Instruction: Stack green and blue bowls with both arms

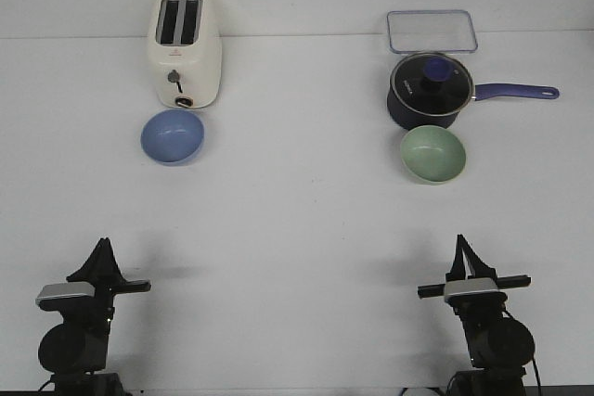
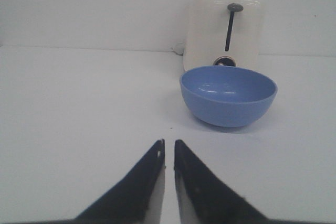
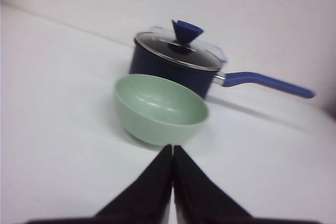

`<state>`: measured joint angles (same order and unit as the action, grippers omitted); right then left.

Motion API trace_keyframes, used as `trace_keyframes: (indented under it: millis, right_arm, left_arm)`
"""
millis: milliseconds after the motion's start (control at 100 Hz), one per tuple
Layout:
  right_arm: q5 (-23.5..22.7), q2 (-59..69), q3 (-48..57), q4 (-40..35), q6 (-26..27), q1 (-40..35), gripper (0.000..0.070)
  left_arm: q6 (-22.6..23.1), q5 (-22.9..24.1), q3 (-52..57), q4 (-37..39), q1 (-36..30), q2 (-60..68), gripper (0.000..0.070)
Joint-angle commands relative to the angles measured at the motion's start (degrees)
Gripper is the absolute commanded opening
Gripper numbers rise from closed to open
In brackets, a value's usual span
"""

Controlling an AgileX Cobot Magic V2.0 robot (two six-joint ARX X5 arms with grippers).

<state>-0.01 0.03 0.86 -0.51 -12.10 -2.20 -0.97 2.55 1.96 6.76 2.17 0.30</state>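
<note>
Blue bowl [image 1: 173, 135] upper left by toaster [image 1: 187, 47], green bowl [image 1: 432, 153] upper right; left gripper [image 2: 168, 149] and right gripper [image 3: 172, 150] pressed together, empty.

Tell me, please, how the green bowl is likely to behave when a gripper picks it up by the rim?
The green bowl looks rigid and thin-walled, so probably light. Its smooth matte rim may slip in a narrow pinch. The rounded base suggests it could rock or slide if nudged first.

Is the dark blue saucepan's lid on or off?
On. The glass lid with its blue knob sits flat across the rim of the dark blue long-handled saucepan.
</note>
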Motion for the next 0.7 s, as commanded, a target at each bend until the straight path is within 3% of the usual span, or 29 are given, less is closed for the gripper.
trace_keyframes:
  millis: [0,100,210,380,470,580,660,690]
  right_arm:
    - [-0.04,0.04,-0.13,0.94,11.67,-0.04,0.0]
    - [0.33,0.04,0.15,0.96,25.07,-0.04,0.0]
    - [0.52,0.37,3.63,-2.73,31.34,-0.02,0.0]
    - [2.62,7.87,14.12,-10.8,33.77,0.0,0.0]
    - [5.6,17.16,22.32,-18.73,35.19,0.24,0.0]
    - [5.46,29.57,31.3,-24.81,33.62,1.14,0.0002]
    - [4.28,37.88,36.79,-26.47,32.22,1.97,0.0074]
    - [3.74,41.64,39.17,-26.62,31.41,2.34,0.0136]
  left_arm:
    - [0.28,-0.39,-1.11,0.61,0.07,-0.07,0.0015]
    - [0.28,-0.39,-1.11,0.61,0.07,-0.07,0.0015]
    - [0.28,-0.39,-1.11,0.61,0.07,-0.07,0.0015]
    - [0.28,-0.39,-1.11,0.61,0.07,-0.07,0.0015]
    - [0.28,-0.39,-1.11,0.61,0.07,-0.07,0.0015]
    - [0.28,-0.39,-1.11,0.61,0.07,-0.07,0.0015]
    - [0.28,-0.39,-1.11,0.61,0.07,-0.07,0.0015]
    - [0.28,-0.39,-1.11,0.61,0.07,-0.07,0.0015]
